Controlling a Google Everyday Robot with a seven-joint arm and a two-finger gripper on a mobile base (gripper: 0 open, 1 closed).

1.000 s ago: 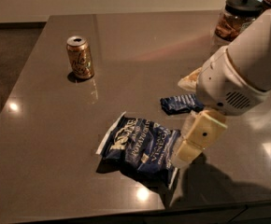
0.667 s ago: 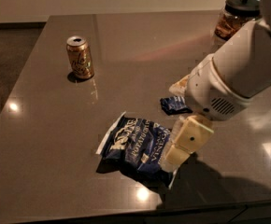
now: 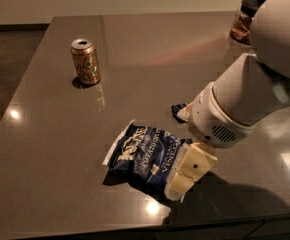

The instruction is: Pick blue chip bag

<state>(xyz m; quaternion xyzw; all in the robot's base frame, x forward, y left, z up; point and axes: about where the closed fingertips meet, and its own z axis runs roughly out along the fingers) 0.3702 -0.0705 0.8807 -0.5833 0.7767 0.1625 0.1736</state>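
Note:
The blue chip bag (image 3: 144, 155) lies flat on the dark table (image 3: 50, 149) near its front edge, navy with white lettering and white sealed ends. My gripper (image 3: 183, 178) hangs from the big white arm (image 3: 245, 99) and sits low over the bag's right end, covering that end and touching or nearly touching it. The bag rests on the table.
A gold drink can (image 3: 86, 61) stands upright at the back left. A small blue packet (image 3: 179, 110) peeks out behind the arm, right of the bag. A jar with a dark lid (image 3: 243, 20) stands at the back right. The table's front edge runs just below the bag.
The arm has swung left and down, bringing the gripper from beside the bag onto its right end. The bag, can and packet have not moved.

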